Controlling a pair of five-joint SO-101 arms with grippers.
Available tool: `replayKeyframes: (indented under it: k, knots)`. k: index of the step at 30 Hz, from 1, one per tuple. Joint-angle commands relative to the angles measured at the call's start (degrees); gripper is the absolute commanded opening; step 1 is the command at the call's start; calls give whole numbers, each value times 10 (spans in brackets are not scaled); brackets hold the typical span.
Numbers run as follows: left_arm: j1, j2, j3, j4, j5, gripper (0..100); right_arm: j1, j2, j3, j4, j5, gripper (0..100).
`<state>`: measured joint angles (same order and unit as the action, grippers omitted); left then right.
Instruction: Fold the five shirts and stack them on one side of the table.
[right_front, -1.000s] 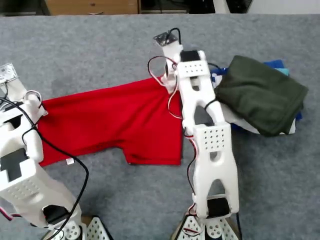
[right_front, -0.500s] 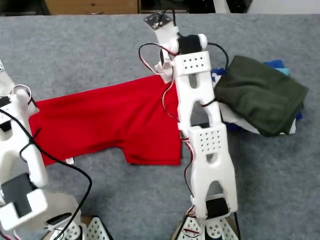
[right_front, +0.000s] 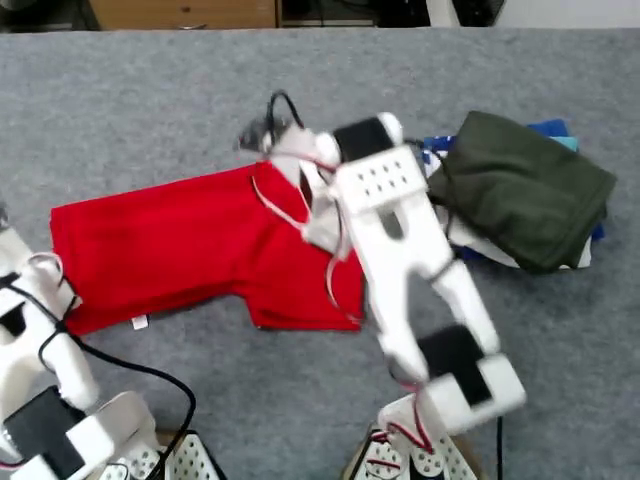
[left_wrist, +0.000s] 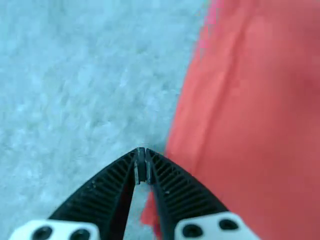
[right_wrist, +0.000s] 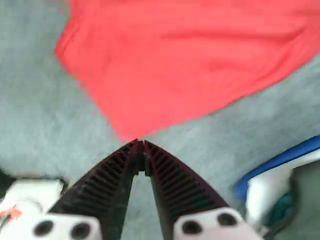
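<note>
- Folding unfinished: red shirt (right_front: 190, 250) lies spread at table (right_front: 150, 100) centre, not yet stacked.
- Folded pile (right_front: 520, 190) sits at 3 o'clock.
- Left gripper (left_wrist: 141, 167) is pressed together beside the shirt's 9 o'clock edge.
- Right gripper (right_wrist: 140, 150) is pressed together above its 3 o'clock edge.

Grey tbl (right_front: 150, 100) — red shirt (right_front: 180, 240), shirt stack (right_front: 520, 190)

Your right arm (right_front: 400, 230) rises from the lower middle of the high view and slants toward the upper left. Its right tool (right_wrist: 140, 160) sits just above centre, fingers pressed together. Your left arm (right_front: 40, 340) is folded in the lower left corner, and the left tool (left_wrist: 141, 170) has its fingers closed tip to tip.
</note>
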<state>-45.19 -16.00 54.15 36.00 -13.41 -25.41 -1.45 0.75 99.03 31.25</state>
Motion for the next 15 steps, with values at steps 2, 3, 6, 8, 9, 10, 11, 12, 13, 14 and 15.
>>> replayKeyframes:
  k: [2,3,6,8,9,10,11,12,13,14,15]
  knots:
    - [-19,-25,1,-11,-2,20,-7,-139,152,-14,44,2]
    - [-18,-25,1,-11,-2,20,-7,-161,176,-25,55,2]
    - [-18,-25,1,-11,-2,20,-7,-225,240,-62,113,2]
    - [-18,-25,2,-11,-2,20,-21,-265,277,-68,152,2]
    - [-18,-25,2,-11,-2,20,-34,-284,295,-68,167,2]
    - [-18,-25,2,-11,-2,20,-54,-301,311,-69,176,2]
    - [-18,-25,2,-11,-2,20,-75,-317,327,-78,178,2]
    - [-18,-25,2,-11,-2,20,-94,-331,344,-90,177,2]
    - [-18,-25,3,-11,-2,20,-109,-342,362,-105,176,5]
    - [-18,-25,3,-11,-2,20,-120,-348,379,-122,176,24]
    - [-18,-25,3,-11,-2,20,-127,-349,396,-142,176,60]
